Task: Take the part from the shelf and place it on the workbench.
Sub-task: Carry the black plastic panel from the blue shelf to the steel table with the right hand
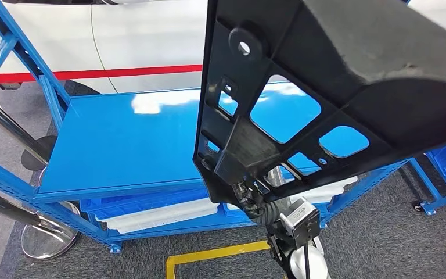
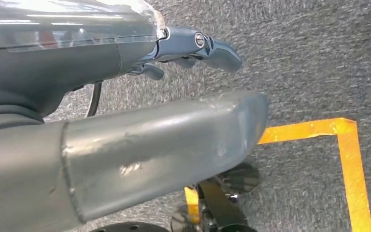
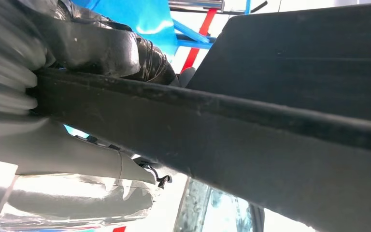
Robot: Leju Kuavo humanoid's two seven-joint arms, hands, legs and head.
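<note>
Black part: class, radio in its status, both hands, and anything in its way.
Right hand grips black part, lifted above blue shelf. Left hand holds nothing, over carpet. Workbench unseen.

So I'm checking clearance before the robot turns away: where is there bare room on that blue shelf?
The top blue shelf lies bare from its left upright to the black part, which the right hand grips in front of the shelf's right side. The tier below is crowded with blue and white trays.

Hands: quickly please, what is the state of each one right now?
Left hand: holds nothing; open or closed cannot be told.
Right hand: closed, gripping the black part.
</note>
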